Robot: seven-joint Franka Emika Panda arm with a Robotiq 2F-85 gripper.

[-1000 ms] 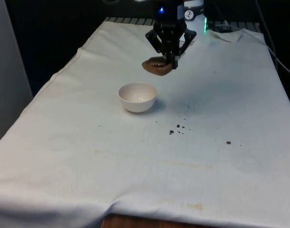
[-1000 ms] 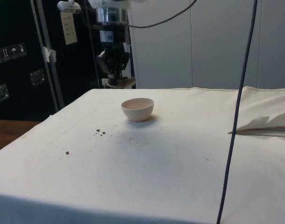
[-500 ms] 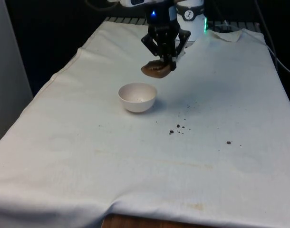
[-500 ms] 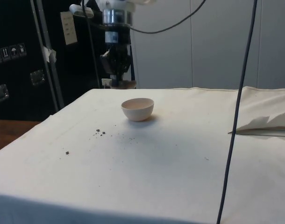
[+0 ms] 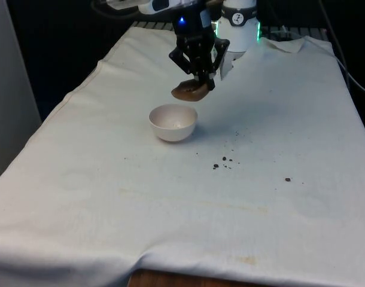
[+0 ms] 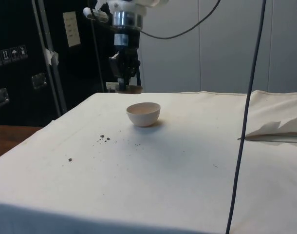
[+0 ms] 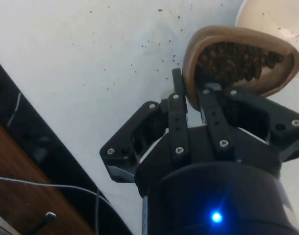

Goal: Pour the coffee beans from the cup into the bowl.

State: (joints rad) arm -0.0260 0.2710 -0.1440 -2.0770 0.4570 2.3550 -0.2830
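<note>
Now we see, from the front view's left, the white bowl (image 5: 173, 122) on the cloth (image 5: 110, 197); just above its far rim our gripper (image 5: 198, 81) pinches the brown cup (image 5: 189, 92), coffee beans (image 7: 235, 61) inside; spilled beans (image 5: 223, 162) lie further right.
</note>
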